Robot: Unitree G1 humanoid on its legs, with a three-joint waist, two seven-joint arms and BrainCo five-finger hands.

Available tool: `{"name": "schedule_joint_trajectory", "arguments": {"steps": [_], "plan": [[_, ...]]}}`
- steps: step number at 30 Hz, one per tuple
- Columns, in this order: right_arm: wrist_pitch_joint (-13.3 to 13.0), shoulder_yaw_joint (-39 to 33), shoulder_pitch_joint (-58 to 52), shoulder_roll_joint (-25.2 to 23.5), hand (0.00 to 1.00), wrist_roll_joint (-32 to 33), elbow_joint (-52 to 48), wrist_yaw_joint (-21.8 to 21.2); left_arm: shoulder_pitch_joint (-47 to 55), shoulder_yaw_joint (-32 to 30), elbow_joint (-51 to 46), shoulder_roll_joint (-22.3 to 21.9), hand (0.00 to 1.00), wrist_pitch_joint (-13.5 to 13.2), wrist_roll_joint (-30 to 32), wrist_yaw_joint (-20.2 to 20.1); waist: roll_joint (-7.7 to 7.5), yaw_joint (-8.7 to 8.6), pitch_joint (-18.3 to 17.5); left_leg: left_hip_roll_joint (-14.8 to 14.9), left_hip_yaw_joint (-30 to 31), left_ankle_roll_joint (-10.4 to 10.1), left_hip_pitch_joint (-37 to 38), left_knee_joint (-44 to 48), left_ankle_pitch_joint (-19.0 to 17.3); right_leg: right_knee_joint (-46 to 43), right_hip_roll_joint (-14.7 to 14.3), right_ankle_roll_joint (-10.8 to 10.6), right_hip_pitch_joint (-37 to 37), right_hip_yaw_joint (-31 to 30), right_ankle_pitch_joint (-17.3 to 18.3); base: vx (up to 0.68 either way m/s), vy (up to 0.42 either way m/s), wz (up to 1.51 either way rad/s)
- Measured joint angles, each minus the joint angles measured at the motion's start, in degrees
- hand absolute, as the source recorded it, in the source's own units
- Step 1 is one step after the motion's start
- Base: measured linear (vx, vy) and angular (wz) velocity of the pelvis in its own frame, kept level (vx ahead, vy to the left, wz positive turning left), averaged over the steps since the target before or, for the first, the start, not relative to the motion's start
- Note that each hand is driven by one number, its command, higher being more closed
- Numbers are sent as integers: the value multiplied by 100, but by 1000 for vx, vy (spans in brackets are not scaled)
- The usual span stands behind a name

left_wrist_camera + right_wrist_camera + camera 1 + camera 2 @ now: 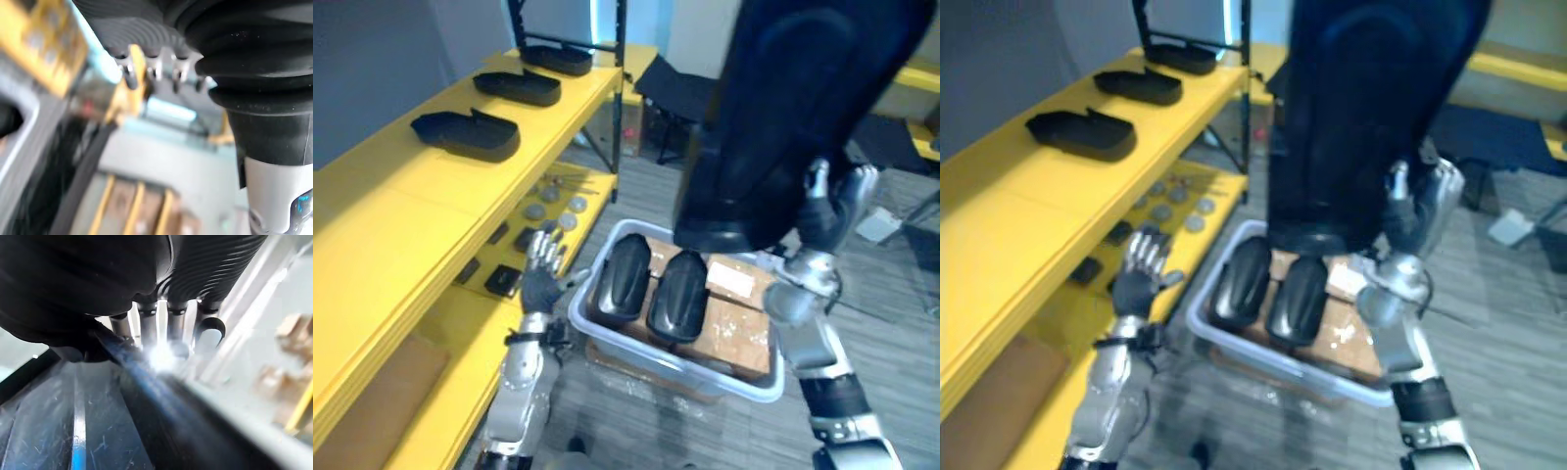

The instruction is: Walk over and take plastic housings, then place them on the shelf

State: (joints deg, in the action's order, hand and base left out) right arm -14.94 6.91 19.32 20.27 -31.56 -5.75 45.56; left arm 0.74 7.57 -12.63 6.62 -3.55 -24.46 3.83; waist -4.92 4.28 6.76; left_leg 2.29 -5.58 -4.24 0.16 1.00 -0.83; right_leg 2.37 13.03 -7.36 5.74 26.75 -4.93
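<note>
My right hand [830,213] is raised and shut on the edge of a large black plastic housing [783,108], held upright close to my head and above the bin. In the right wrist view its fingers [146,325] hook over the housing's glossy wall [73,411]. Two more black housings [625,276] [678,294] lie side by side in the grey bin [675,367]. My left hand [543,279] hovers open between the bin's left wall and the shelf, holding nothing. Three housings [465,134] [517,86] [558,59] rest on the yellow shelf top [401,206].
The bin's housings lie on a brown cardboard box [739,328]. The lower yellow shelf carries small round discs and dark parts [548,208]. A black post [619,69] stands at the shelf's far end. Grey floor lies to the right.
</note>
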Motion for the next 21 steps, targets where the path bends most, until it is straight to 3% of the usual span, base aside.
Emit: {"name": "schedule_joint_trajectory", "arguments": {"steps": [8, 21], "plan": [[-134, 411, 1, -63, 100, -88, 179, -333, -142, 56, 0, 188, 0, 80, -279, -301, 269, -39, -270, -15, -13, -12, 103, -227, 159, 0, -15, -8, -22, -1, -9, -11, -3, -1], [-361, 859, 0, -327, 100, -314, 887, -695, -387, 68, -77, 200, 0, 40, -728, -780, 243, -44, -319, -49, 23, -3, 222, -552, 358, 17, -6, -18, -43, 4, -15, -9, 0, 1]]}}
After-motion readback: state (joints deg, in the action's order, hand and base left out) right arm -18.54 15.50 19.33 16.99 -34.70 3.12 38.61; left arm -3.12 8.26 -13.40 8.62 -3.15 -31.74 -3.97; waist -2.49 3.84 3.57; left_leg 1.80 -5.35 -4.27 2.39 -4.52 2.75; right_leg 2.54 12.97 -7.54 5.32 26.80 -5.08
